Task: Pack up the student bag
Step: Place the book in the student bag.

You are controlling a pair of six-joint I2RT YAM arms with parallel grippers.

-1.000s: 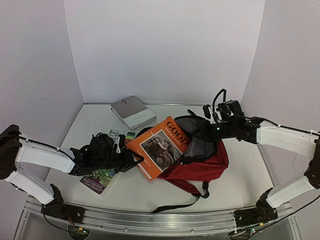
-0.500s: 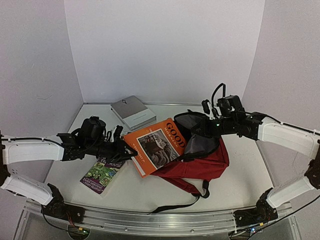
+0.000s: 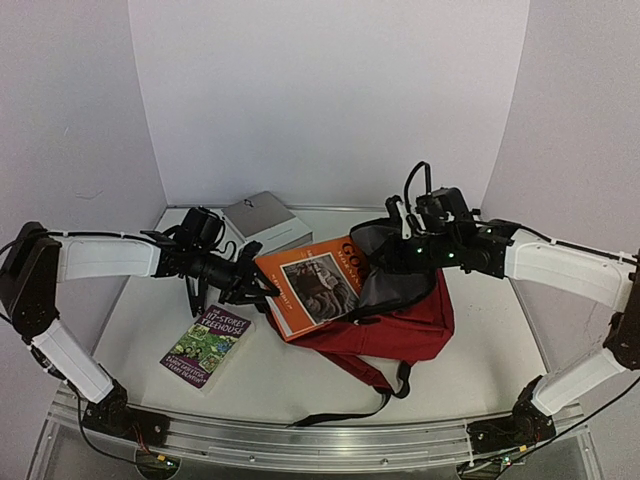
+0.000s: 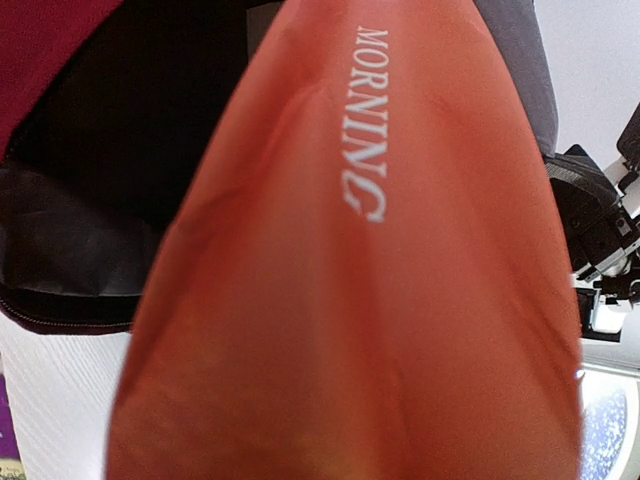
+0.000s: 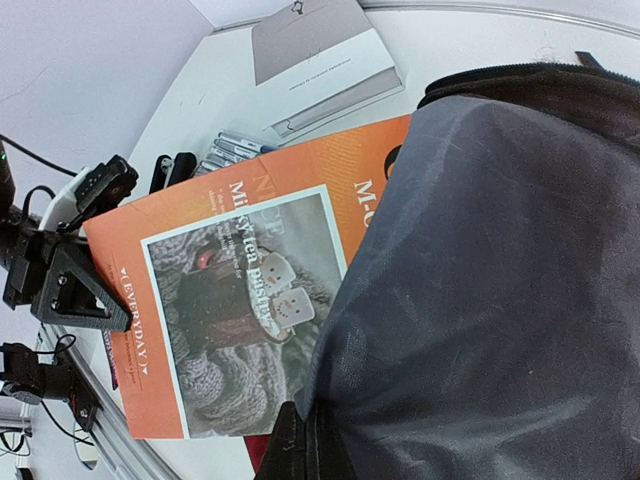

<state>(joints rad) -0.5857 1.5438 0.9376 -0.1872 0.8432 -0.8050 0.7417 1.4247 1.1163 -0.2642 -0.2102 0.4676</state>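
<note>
Nearest me, a purple Treehouse paperback (image 3: 205, 345) lies flat on the tabletop (image 3: 470, 370), just on the near side of the left tool (image 3: 265, 292) and apart from it. That tool is clamped on the near corner of the orange "Good Morning" book (image 3: 315, 290), which it holds tilted off the tabletop. The book's far edge reaches the mouth of the student bag (image 3: 400, 335).

The bag lies slumped on its side between the two tools, its red body spread on the tabletop and a black strap trailing towards me. The right tool (image 3: 388, 245) is pinched together on the upper lip of the opening. It lifts the grey lining (image 5: 480, 270) like a flap, so that a dark gap shows under it, right ahead of the left tool.

I judge the bag soft and limp: it has no stiffness of its own, and its mouth would sag shut if that lip were dropped. It looks light and nearly empty, so a push from the book may slide it across the smooth tabletop instead of filling it. The rim beside the zipper, where the fabric is doubled, seems the best place to hold. The book bows in the left wrist view, so it is floppy too.

Beyond the left tool lie some pens (image 5: 235, 145) and a flat grey case (image 3: 265, 222).
</note>
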